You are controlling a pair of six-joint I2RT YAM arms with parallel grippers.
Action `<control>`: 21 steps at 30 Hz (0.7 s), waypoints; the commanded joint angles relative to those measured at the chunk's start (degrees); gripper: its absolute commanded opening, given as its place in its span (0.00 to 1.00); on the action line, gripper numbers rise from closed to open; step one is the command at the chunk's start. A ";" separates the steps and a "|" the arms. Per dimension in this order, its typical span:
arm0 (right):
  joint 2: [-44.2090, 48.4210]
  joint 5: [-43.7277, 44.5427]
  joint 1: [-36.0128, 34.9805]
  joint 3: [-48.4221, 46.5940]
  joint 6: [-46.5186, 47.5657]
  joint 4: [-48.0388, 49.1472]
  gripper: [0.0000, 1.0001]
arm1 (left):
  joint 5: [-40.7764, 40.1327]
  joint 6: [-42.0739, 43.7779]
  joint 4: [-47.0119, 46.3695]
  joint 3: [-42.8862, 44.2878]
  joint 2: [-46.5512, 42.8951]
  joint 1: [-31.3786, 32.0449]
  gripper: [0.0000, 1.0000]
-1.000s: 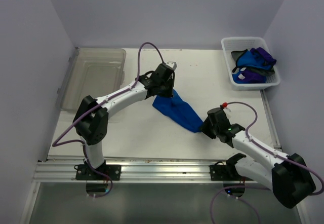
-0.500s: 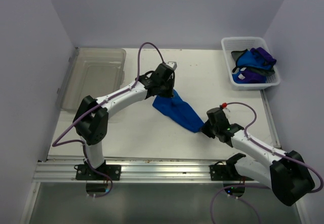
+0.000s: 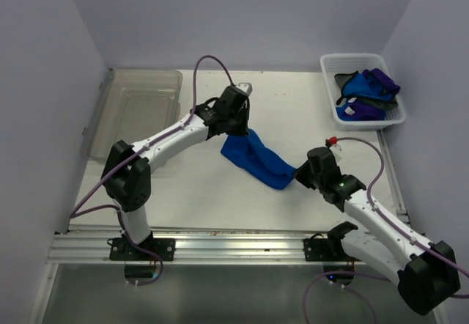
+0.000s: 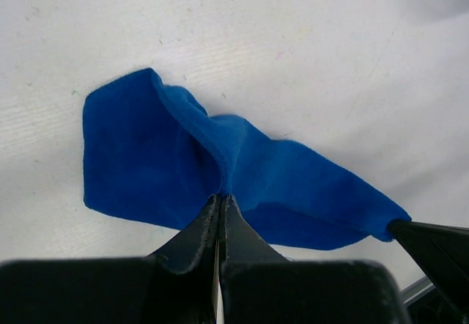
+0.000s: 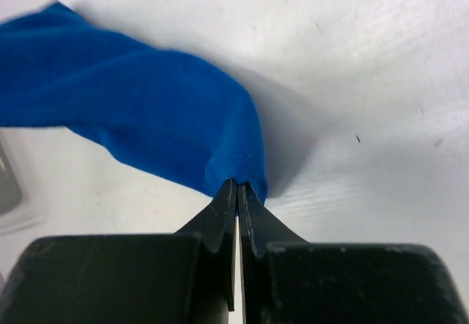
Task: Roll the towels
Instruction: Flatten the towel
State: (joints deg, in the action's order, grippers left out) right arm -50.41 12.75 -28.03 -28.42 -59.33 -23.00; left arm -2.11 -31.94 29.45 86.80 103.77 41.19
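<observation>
A blue towel (image 3: 256, 159) is stretching diagonally across the middle of the counter (image 3: 293, 104), running from its centre toward the near right corner. The left claw (image 3: 237, 130) is clenching the towel's far end. In the left wrist view, its two black fingers (image 4: 198, 229) are pressing together on a raised fold of the cloth (image 4: 183, 148), and a wide flap is spreading out to one side of that fold. The right claw (image 3: 297, 174) is clenching the opposite, near end. In the right wrist view, its fingers (image 5: 220, 218) are closing tight on a bunched corner of the fabric (image 5: 146, 111), which is throwing a soft shadow onto the white surface beneath it. The tip of the right claw is also showing at the lower right of the left wrist view, meeting the towel's narrow end. Whether the towel's middle is resting on the counter or hanging just above it cannot be told.

A white basket (image 3: 366, 124) is sitting at the far right corner of the counter, holding a bundled blue towel (image 3: 363, 83) and a purple towel (image 3: 357, 109) heaped together. A clear plastic bin (image 3: 143, 72) is lying at the far left corner, well apart from the towel.
</observation>
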 commanded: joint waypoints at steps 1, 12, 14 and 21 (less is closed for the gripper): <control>-3.71 0.97 3.67 -7.68 5.44 1.46 0.00 | -1.06 0.65 0.61 5.03 -3.92 -3.04 0.00; -23.50 -8.89 16.08 -48.37 18.28 1.65 0.00 | 6.33 5.66 5.53 34.12 4.87 -13.41 0.00; -22.89 -8.80 16.69 -51.19 19.51 0.95 0.00 | 6.59 6.01 3.61 33.70 2.34 -14.82 0.00; -14.64 -9.15 16.87 -39.45 21.71 0.16 0.00 | 9.14 5.15 -7.81 8.60 -12.69 -15.96 0.00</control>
State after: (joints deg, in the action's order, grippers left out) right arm -67.99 4.67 -11.38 -73.93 -40.27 -20.47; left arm 3.92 -27.35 27.79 104.29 97.97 25.02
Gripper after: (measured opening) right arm 0.011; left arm 0.008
